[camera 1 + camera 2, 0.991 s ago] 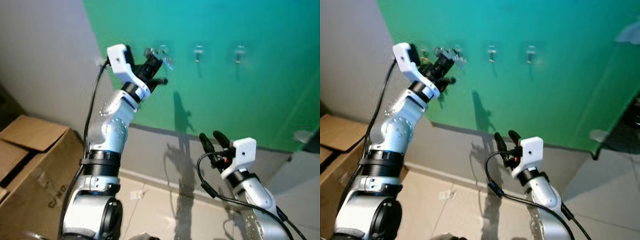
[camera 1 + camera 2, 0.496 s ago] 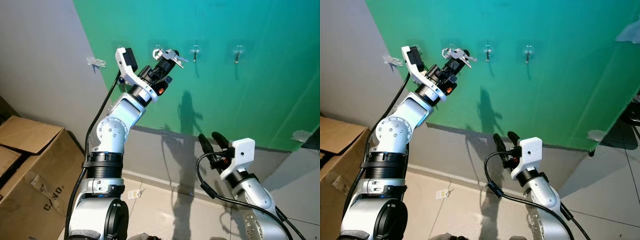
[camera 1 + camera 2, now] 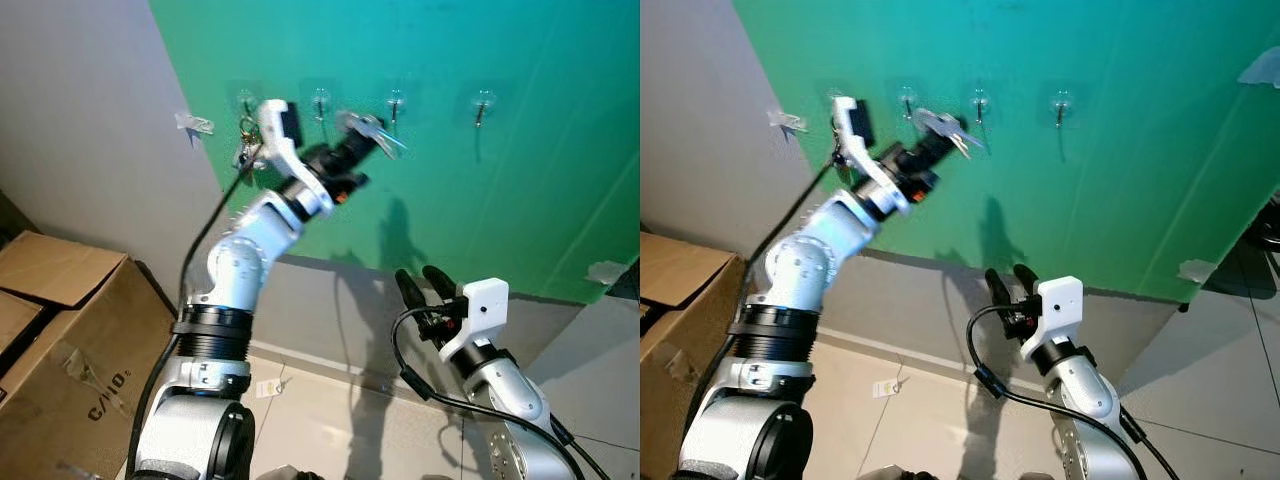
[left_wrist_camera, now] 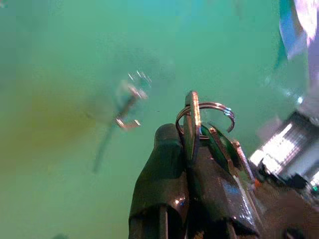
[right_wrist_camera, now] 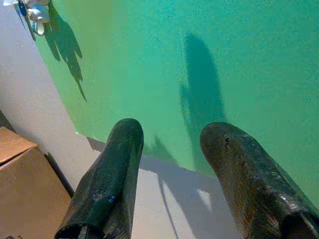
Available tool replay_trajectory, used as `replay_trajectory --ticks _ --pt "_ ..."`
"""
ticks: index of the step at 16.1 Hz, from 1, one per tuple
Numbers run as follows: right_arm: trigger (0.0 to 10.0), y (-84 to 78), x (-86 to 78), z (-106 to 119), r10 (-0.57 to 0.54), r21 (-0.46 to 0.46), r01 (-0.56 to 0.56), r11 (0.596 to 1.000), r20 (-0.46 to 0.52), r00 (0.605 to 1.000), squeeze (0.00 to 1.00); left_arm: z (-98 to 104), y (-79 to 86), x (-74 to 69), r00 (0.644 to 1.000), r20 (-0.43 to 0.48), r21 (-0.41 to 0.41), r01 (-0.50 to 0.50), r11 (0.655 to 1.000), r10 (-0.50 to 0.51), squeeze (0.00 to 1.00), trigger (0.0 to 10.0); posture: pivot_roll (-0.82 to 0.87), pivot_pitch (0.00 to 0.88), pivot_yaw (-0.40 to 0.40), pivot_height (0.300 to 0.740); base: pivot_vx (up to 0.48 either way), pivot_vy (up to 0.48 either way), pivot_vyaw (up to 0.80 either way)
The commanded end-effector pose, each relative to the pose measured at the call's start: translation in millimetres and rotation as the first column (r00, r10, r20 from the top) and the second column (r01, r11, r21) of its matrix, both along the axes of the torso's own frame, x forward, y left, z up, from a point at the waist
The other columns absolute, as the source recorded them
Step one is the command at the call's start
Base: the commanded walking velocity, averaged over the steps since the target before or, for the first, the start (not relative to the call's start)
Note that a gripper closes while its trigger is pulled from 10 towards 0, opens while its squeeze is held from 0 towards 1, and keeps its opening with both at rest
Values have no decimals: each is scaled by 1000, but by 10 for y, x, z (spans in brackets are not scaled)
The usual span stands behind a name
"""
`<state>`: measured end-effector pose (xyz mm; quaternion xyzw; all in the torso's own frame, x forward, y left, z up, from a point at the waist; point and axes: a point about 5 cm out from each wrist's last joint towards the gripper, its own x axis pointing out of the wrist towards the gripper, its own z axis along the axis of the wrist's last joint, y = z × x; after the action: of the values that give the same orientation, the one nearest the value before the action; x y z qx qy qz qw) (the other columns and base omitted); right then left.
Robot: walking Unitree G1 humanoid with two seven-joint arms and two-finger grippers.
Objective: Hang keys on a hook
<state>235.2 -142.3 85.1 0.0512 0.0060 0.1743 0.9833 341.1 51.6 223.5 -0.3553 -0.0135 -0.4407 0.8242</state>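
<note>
The left gripper [image 3: 362, 143], raised to the green wall, is clamped on a bunch of silver keys [image 3: 370, 128]. Their ring [image 4: 207, 112] sits just beside a small clear-backed metal hook [image 4: 127, 107], not yet over it. The right gripper [image 3: 422, 287], fingers parted and empty, hangs low, well apart.

The two eye views are looking from the robot's head, forward and a bit down, at a green wall [image 3: 520, 200] with a row of hooks [image 3: 482, 103]. Both are showing the same wall, hooks and cardboard box [image 3: 60, 330], just shifted sideways. The left wrist view is sitting very close to the wall, facing one hook [image 4: 128, 107]. The right wrist view is looking from lower down, farther off, at the same green wall [image 5: 149, 59] and the box [image 5: 25, 194].
</note>
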Motion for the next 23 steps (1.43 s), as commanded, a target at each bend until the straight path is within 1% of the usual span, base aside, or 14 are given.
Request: replay_trajectory --ticks 1,3,5,7,10,12,15,18,20,23 --pt "10000 25 -21 19 2 0 -2 1000 1 1000 0 -45 -3 8 1000 -19 20 11 1000 -11 0 0 -227 34 163 740 0 0 0" --pt "10000 18 -39 12 -5 2 5 1000 -2 1000 0 -116 -48 64 999 -47 41 9 999 -7 0 0 -236 39 168 740 0 0 0" --pt "10000 10 -57 9 -9 2 10 1000 -4 1000 0 -140 -32 146 998 -53 66 -25 998 28 0 0 -241 43 172 740 0 0 0" --pt "10000 10 -75 7 -13 2 13 1000 -6 1000 0 -122 -16 223 997 -49 91 -55 994 60 0 0 -246 47 176 740 0 0 0" --pt "10000 8 -100 4 -20 3 20 1000 -8 1000 0 -45 -45 324 996 -22 134 -82 988 85 0 0 -259 49 184 740 0 0 0" --pt "10000 3 -111 1 -24 3 24 1000 -9 1000 0 -49 -53 365 995 -23 151 -91 984 95 0 0 -266 49 188 740 0 0 0" --pt "10000 -3 -125 -1 -28 3 28 1000 -10 1000 0 -29 -75 386 996 -20 151 -88 985 93 0 0 -273 50 191 740 0 0 0" --pt "10000 -9 -135 -3 -31 1 31 1000 -13 999 0 12 -126 376 997 5 144 -72 987 72 0 0 -275 49 192 740 0 0 0" --pt "10000 -12 -131 -7 -30 1 30 1000 -14 999 0 9 -123 371 997 9 140 -74 987 73 0 0 -273 46 190 740 0 0 0" --pt "10000 -11 -122 -20 -25 -1 25 1000 -18 1000 0 -37 -117 322 997 9 128 -79 989 79 0 0 -265 40 185 740 0 0 0"
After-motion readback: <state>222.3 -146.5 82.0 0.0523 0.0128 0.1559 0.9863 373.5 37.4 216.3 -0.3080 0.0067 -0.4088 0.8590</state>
